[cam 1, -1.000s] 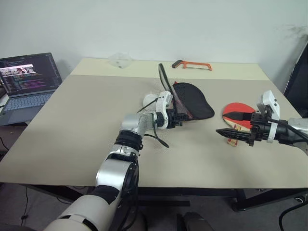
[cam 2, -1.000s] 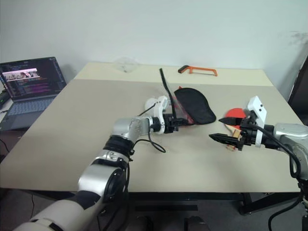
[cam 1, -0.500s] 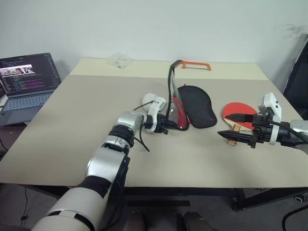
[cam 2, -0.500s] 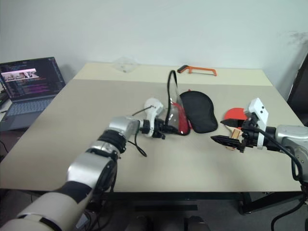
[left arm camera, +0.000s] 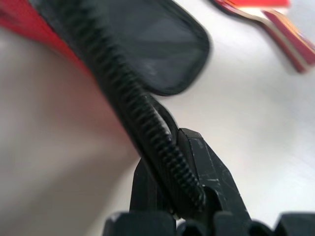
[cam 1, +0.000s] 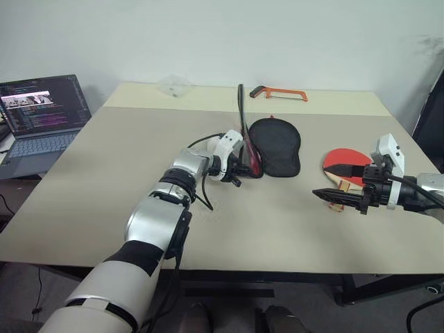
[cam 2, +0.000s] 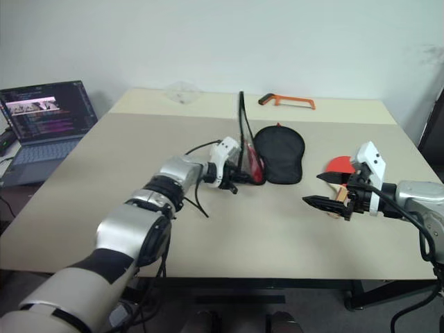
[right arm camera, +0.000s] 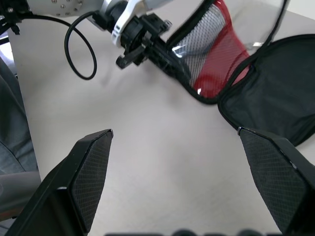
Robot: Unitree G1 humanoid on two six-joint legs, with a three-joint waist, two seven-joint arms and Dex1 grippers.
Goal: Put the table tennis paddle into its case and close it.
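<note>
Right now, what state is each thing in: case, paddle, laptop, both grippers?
case: unzipped, one flap lifted upright, other flat on the table
paddle: flat on the table, outside the case
laptop: open, screen lit
left gripper: shut on the case's zip edge
right gripper: open, holding nothing

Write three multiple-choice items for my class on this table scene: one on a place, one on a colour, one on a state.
1. Where does the table tennis paddle lie?
A. inside the case
B. on the table, by the right end effector
C. on the laptop

2. What colour is the hacksaw frame?
A. orange
B. blue
C. green

3. How is the case?
A. zipped shut
B. lying open, one flap lifted by the left end effector
C. folded on the floor

Answers:
1 B, it rests beside the open right end effector.
2 A, seen at the far edge.
3 B, the flap stands upright.
</note>
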